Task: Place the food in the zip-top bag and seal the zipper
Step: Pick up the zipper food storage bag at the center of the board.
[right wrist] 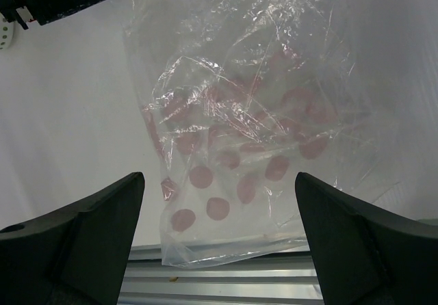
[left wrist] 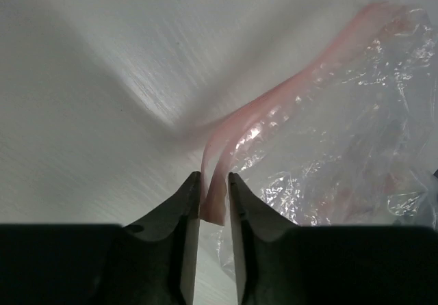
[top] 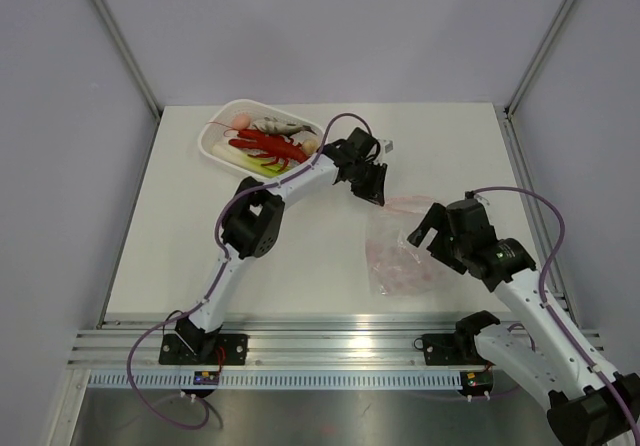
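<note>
You are working in a robotics lab cell. The surface (top: 300, 266) is a plain white board boxed in by pale grey walls (top: 60, 116), which are joined by bare aluminium posts (top: 120, 36). Along its near edge runs a slotted aluminium rail (top: 330, 334). The left arm (top: 245, 231) and right arm (top: 530, 306) are bolted to it on black base plates (top: 205, 351), with purple cables (top: 345, 118) looping off them. What lies on the surface is test props: plastic toy food (top: 270, 146) in a white perforated basket (top: 220, 116), and a crinkled clear zip-top bag (top: 400, 256).
</note>
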